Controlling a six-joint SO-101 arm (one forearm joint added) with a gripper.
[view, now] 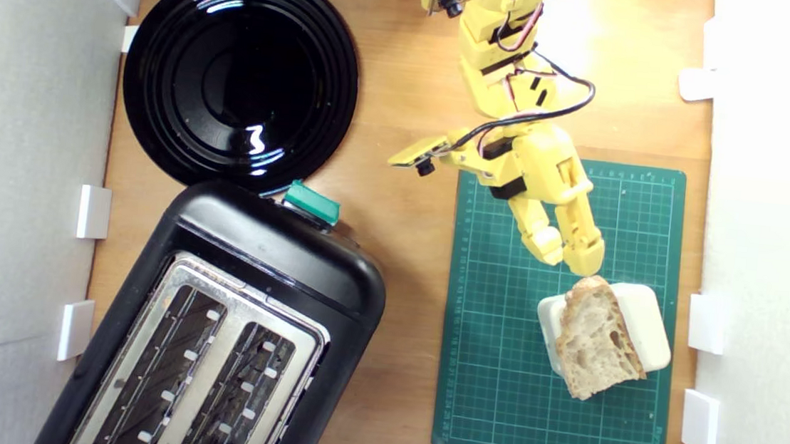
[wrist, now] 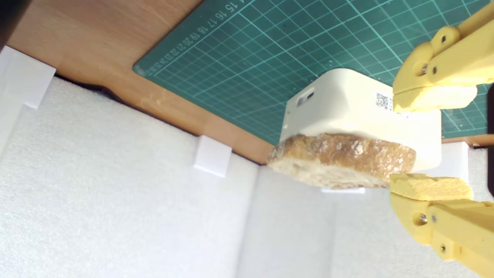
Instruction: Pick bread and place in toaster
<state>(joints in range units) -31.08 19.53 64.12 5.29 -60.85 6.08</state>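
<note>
Approaching bread [view: 598,340], resting atop cream box [view: 647,323] on green mat [view: 493,402], exterior view's right. Gripper [view: 567,255] spread, empty, just short of crust. Next: straddle slice, pinch. Toaster [view: 213,335] well apart, left.

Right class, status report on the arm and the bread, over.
Hand open, fingers just short of the bread's end. Bread lying on cream box, not gripped. Toaster slots empty, path unobstructed.

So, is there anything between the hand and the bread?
Nothing visible. The open hand is at the end of the bread, which leans on the box; its fingers are just short of the crust with only air between.
</note>
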